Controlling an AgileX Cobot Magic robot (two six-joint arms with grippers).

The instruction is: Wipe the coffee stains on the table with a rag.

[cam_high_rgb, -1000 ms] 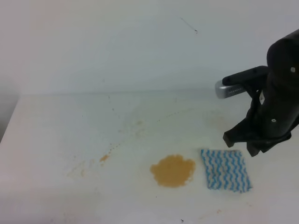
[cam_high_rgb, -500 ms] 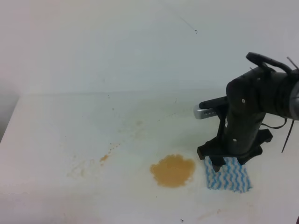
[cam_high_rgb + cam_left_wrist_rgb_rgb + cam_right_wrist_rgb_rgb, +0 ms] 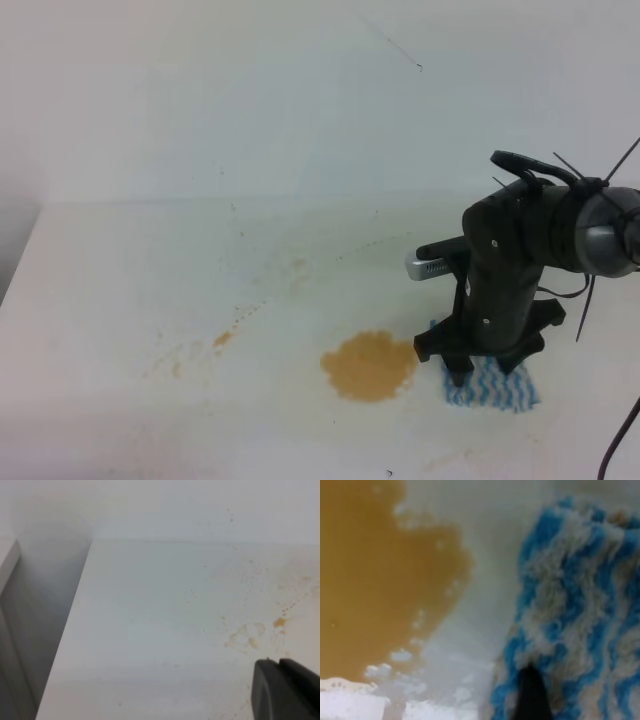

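Note:
The coffee stain (image 3: 370,365) is an orange-brown blotch on the white table (image 3: 150,270), front of centre. The blue-and-white striped rag (image 3: 497,388) lies flat just right of it. My right gripper (image 3: 484,372) points down on the rag's left part, jaws apart, covering most of the cloth. In the right wrist view the stain (image 3: 380,580) fills the left, the rag (image 3: 570,605) the right, and one dark fingertip (image 3: 532,695) rests on the rag's near edge. My left gripper (image 3: 286,690) shows only in the left wrist view as dark fingers pressed together, away from both.
Faint orange specks (image 3: 222,338) lie left of the stain, and they also show in the left wrist view (image 3: 279,622). The table's left edge (image 3: 22,250) drops off at the far left. A pale wall rises behind the table.
My right arm has swung in from the right and come down: a second ago it hung above and right of the rag, now its fingers stand on the rag's left part.

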